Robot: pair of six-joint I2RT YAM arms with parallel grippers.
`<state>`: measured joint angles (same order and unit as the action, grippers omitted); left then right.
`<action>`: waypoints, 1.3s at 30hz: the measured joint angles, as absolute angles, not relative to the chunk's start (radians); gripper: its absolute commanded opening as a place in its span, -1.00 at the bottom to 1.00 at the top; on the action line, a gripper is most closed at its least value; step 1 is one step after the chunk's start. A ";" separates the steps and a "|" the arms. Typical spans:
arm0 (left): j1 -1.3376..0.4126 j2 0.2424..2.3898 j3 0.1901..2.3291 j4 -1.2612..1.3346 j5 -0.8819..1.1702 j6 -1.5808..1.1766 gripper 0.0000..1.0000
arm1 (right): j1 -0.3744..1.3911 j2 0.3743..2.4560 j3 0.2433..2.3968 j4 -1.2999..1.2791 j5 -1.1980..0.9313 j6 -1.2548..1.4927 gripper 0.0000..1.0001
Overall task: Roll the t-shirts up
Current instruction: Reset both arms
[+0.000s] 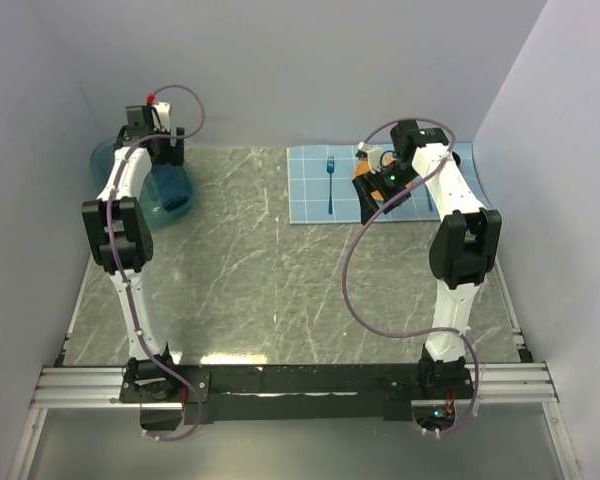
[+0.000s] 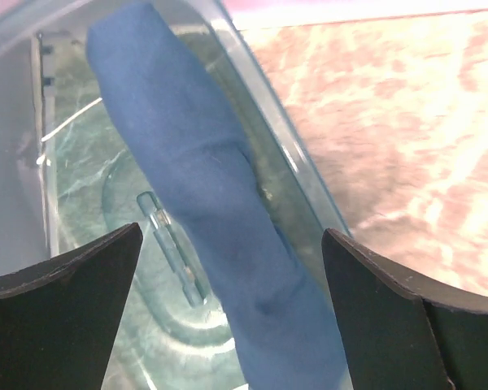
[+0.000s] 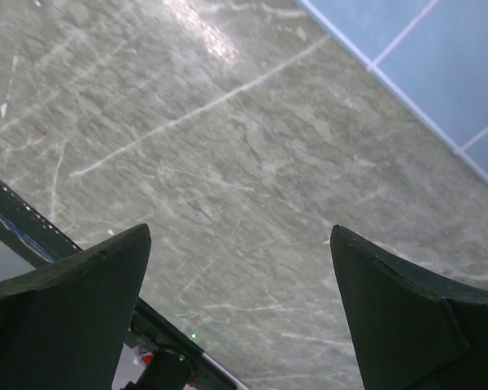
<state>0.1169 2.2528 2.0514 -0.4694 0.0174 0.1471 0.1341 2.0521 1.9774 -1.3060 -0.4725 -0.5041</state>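
Note:
A dark teal-blue t-shirt point(image 2: 203, 187), rolled into a long tight roll, lies aslant inside the see-through teal tub point(image 2: 73, 203). In the top view the t-shirt point(image 1: 170, 190) shows as a dark blue patch in the tub point(image 1: 115, 160) at the far left. My left gripper point(image 2: 232, 231) is open above the roll, one finger on each side, not touching it. It also shows in the top view point(image 1: 163, 158). My right gripper point(image 3: 240, 229) is open and empty above bare table; in the top view it point(image 1: 377, 203) hovers at the placemat's near edge.
A light blue gridded placemat point(image 1: 315, 185) lies at the far right with a blue fork point(image 1: 331, 180) on it, and an orange plate point(image 1: 368, 172) mostly hidden behind my right wrist. The placemat's edge also shows in the right wrist view point(image 3: 439, 57). Walls close in the table on three sides.

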 measured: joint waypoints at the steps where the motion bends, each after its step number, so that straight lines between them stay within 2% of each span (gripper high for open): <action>1: 0.119 2.233 2.052 -0.483 0.035 0.144 0.99 | 0.137 2.052 1.979 -1.300 -0.480 -0.502 1.00; 9: 0.103 2.070 2.024 -0.523 0.284 0.105 0.99 | 0.144 2.052 1.980 -1.283 -0.521 -0.491 1.00; 12: 0.049 2.075 2.026 -0.525 0.340 0.060 0.64 | 0.145 2.052 1.980 -1.275 -0.523 -0.485 1.00; 13: 0.028 2.087 2.027 -0.526 0.348 0.037 0.46 | 0.145 2.052 1.980 -1.273 -0.522 -0.482 1.00; 19: -0.091 2.233 2.031 -0.547 0.341 -0.032 0.01 | 0.145 2.050 1.983 -1.254 -0.517 -0.464 1.00; 25: -0.114 2.307 2.025 -0.581 0.257 -0.051 -0.07 | 0.144 2.030 1.959 -1.247 -0.517 -0.461 1.00; 29: -0.081 2.304 1.980 -0.588 0.214 -0.061 -0.22 | 0.144 2.020 1.955 -1.248 -0.519 -0.461 1.00; 32: -0.048 2.295 1.925 -0.598 0.192 -0.065 -0.24 | 0.144 2.018 1.955 -1.248 -0.521 -0.461 1.00; 37: -0.011 2.251 1.832 -0.618 0.152 -0.068 -0.22 | 0.145 2.018 1.955 -1.248 -0.524 -0.461 1.00; 38: -0.007 2.239 1.816 -0.619 0.144 -0.068 -0.19 | 0.144 2.018 1.955 -1.248 -0.525 -0.461 1.00; 39: -0.004 2.224 1.798 -0.620 0.133 -0.068 -0.01 | 0.145 2.018 1.955 -1.248 -0.525 -0.461 1.00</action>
